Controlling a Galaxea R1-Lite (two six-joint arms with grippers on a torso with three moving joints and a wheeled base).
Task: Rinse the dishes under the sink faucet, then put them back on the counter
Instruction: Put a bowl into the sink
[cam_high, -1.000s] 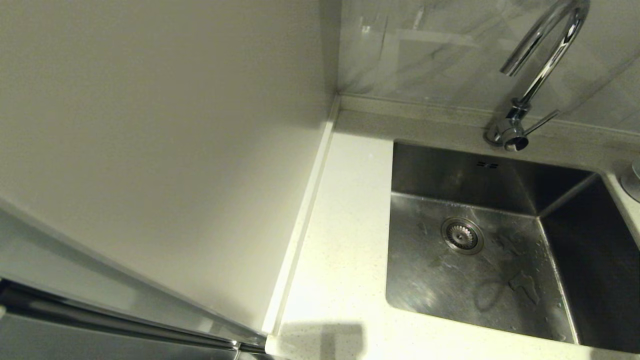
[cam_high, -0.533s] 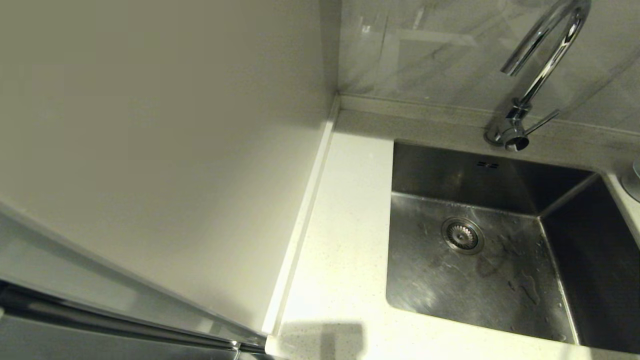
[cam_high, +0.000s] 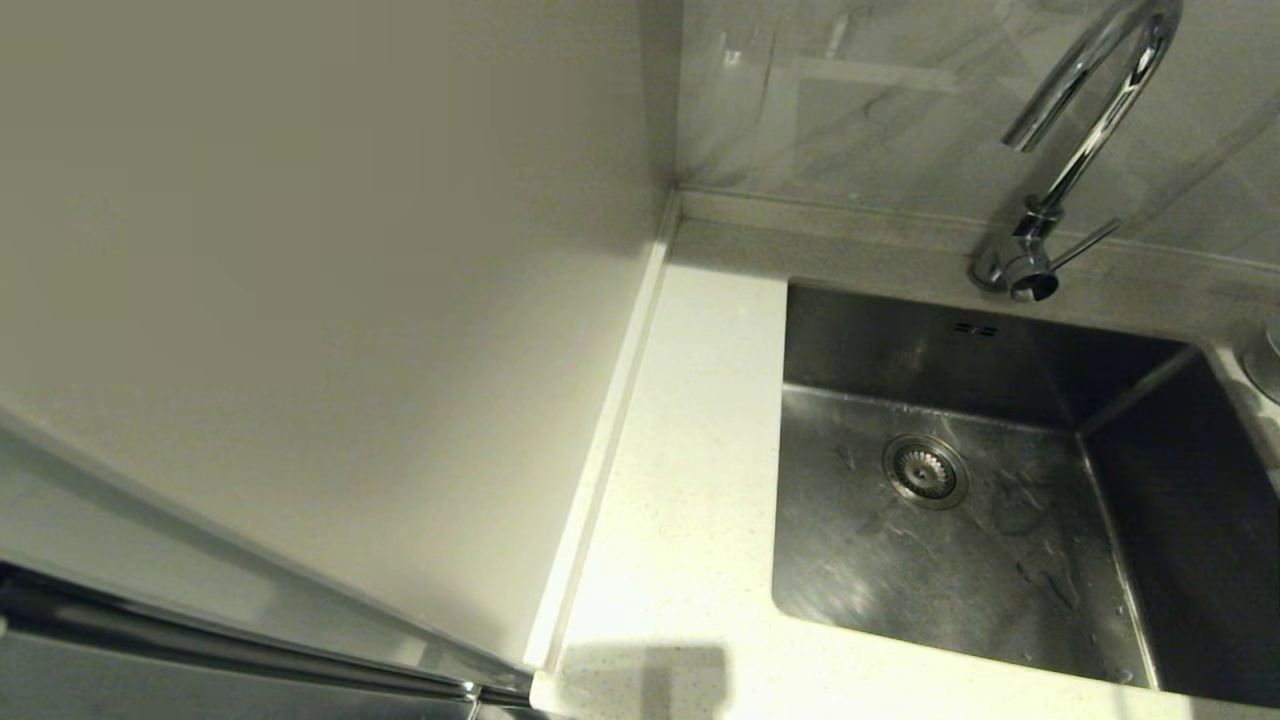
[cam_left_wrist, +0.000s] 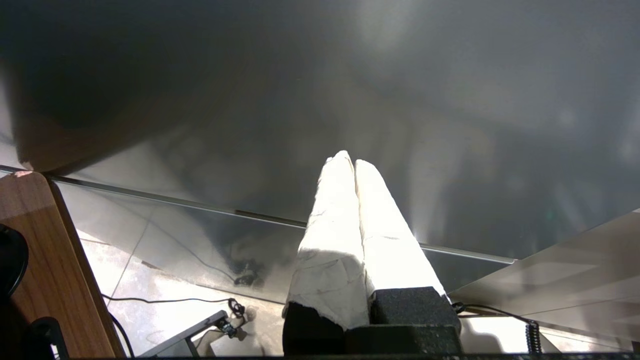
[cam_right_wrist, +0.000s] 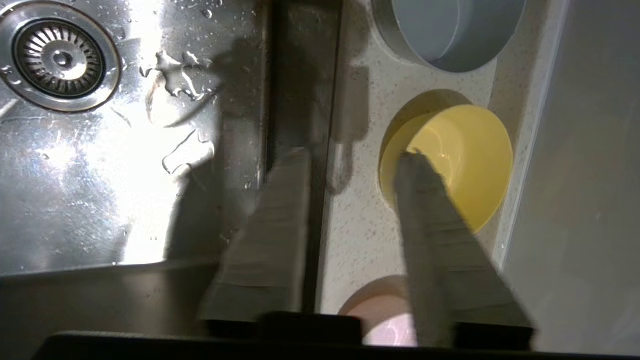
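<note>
Plain off-white wall panel (cam_high: 330, 300) fills the left half of the head view, meeting a glossy grey marbled backsplash (cam_high: 870, 110) at an inside corner. Backsplash carries soft reflections. A bright metal trim strip (cam_high: 240, 655) runs slantwise under the panel at lower left. Left wrist view: pale glossy floor (cam_left_wrist: 150, 270) with a thin dark cable (cam_left_wrist: 165, 301) lying across it, a wood-grain board (cam_left_wrist: 45, 270) at one edge, a broad dark sheeny panel (cam_left_wrist: 320, 85) above. Light strong, glaring off the floor.
</note>
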